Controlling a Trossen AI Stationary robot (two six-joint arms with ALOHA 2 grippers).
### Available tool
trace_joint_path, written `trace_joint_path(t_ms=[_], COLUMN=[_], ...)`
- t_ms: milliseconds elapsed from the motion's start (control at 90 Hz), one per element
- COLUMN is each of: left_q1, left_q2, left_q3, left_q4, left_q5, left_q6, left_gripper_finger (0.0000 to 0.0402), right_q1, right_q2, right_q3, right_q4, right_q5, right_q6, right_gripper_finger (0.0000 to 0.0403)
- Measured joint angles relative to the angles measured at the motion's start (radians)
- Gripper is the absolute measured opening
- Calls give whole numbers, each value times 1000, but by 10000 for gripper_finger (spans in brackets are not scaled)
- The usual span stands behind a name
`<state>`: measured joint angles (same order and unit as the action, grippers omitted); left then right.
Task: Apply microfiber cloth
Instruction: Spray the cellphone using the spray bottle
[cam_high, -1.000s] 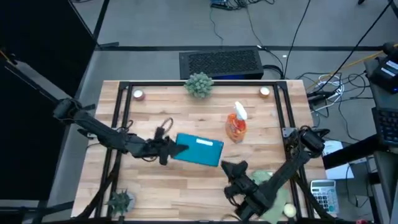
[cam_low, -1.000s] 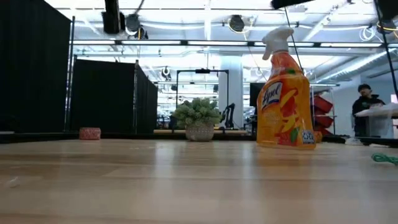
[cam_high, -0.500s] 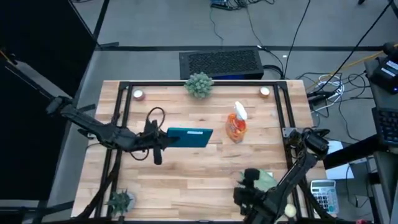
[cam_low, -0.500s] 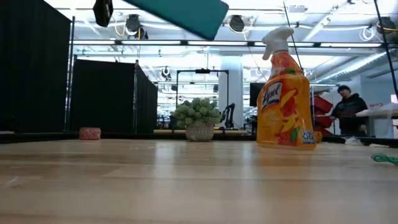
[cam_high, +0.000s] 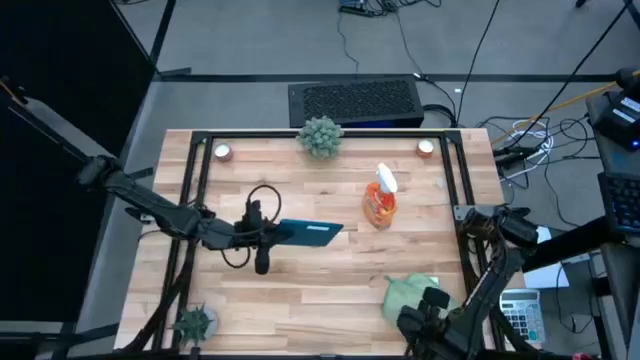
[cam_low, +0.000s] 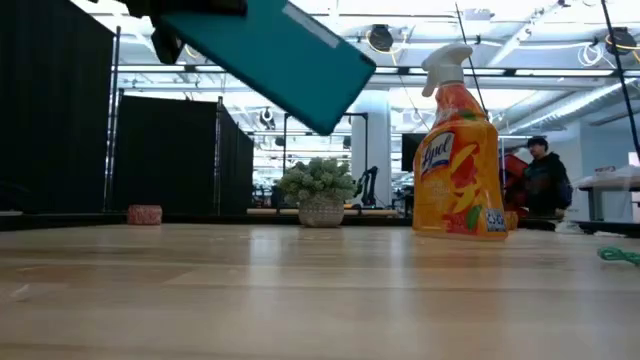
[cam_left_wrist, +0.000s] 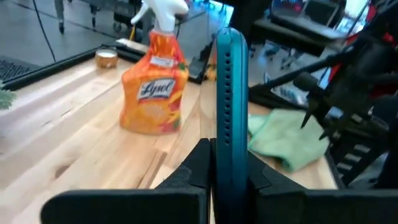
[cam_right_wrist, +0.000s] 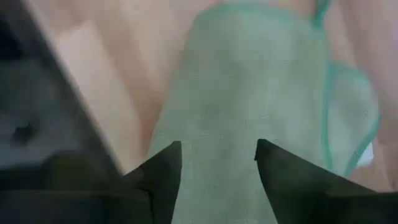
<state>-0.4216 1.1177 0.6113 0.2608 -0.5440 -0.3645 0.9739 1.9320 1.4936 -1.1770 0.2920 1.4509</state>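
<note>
Right now the microfiber cloth (cam_high: 410, 293) lies crumpled on the worktop (cam_high: 300, 290) near its front right corner, pale green with a darker green hem. My right jaws (cam_right_wrist: 217, 163) hang just over it, spread apart with nothing between them; in the right wrist view the fuzzy fabric (cam_right_wrist: 249, 112) fills the gap between my two dark fingers (cam_right_wrist: 163, 171). From above, that right gripper (cam_high: 432, 303) sits at the cloth's near edge.

My left jaws (cam_left_wrist: 229, 168) are clenched on the teal tablet (cam_left_wrist: 231, 106), gripping its lower edge so it stands on edge, lifted clear of the worktop. In the high view the tablet (cam_high: 305, 232) shows as a thin teal strip near the middle of the worktop, well apart from the cloth. In the low view it (cam_low: 275, 55) hangs tilted, high above the wood.

Beyond the tablet stands an orange spray bottle (cam_high: 380, 202), upright, to the right of it and farther back than the cloth. A round green plant (cam_high: 320, 135) sits at the far edge. A person (cam_low: 540, 180) stands in the room behind.
</note>
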Motion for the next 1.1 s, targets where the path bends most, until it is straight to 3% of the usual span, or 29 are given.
trace_joint_path(t_ms=[100,278,367,422,500,611,711,900,1100], left_q1=[5,6,14,24,43,89,145,241,300], left_q2=[11,23,23,23,23,28,47,102,179], left_q3=[0,0,0,0,0,0,0,0,0], left_q4=[-8,-20,-17,-18,-16,-14,-13,27,99], left_q5=[0,0,1,0,0,6,44,104,124], left_q6=[6,13,13,13,12,12,12,34,66], left_gripper_finger=[8,8,8,8,8,8,8,8,8], right_q1=[-21,-7,-14,-28,-45,-84,-161,-422,-628], right_q2=[0,0,-24,-62,-125,-218,-315,-629,-837], right_q3=[-38,-76,-43,-13,5,4,-27,-320,-578], right_q4=[21,140,149,148,95,-136,-388,-289,-169], right_q5=[33,-249,-296,-239,-53,186,255,344,418], right_q6=[6,-23,-30,-37,-30,8,81,-27,-44], right_gripper_finger=[188,181,181,181,181,185,194,198,197])
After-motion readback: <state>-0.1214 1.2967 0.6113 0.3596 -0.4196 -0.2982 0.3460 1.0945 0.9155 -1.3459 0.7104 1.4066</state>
